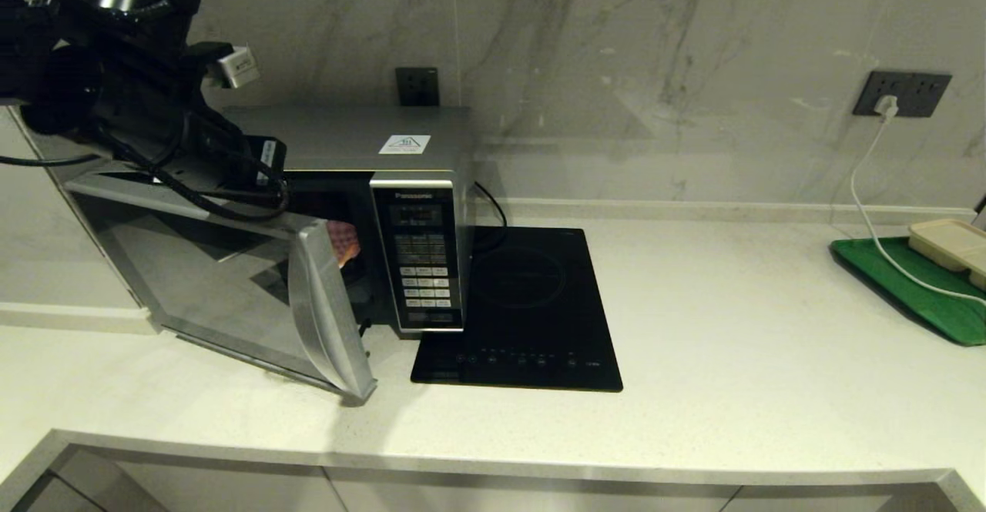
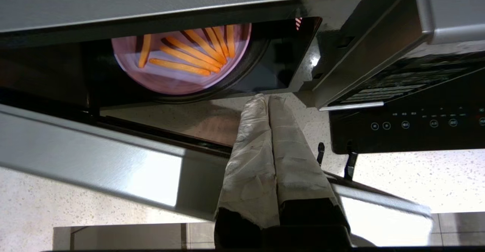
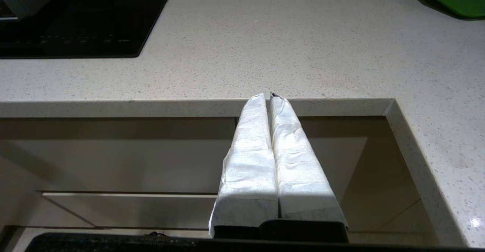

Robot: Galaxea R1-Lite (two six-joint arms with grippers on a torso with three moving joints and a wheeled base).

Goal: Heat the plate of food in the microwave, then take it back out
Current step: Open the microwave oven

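White speckled counter point(image 1: 732, 327), marble wall point(image 1: 655, 58) (grey-veined)

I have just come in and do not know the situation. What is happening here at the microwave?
The microwave stands on the counter with its door swung partly open. Inside sits the plate of food, a lilac plate with fries. The left gripper, fingers shut and holding nothing, is up at the door opening, above the door's edge. The right gripper, also shut and empty, is parked low at the counter's front edge. A black hob lies beside the microwave.
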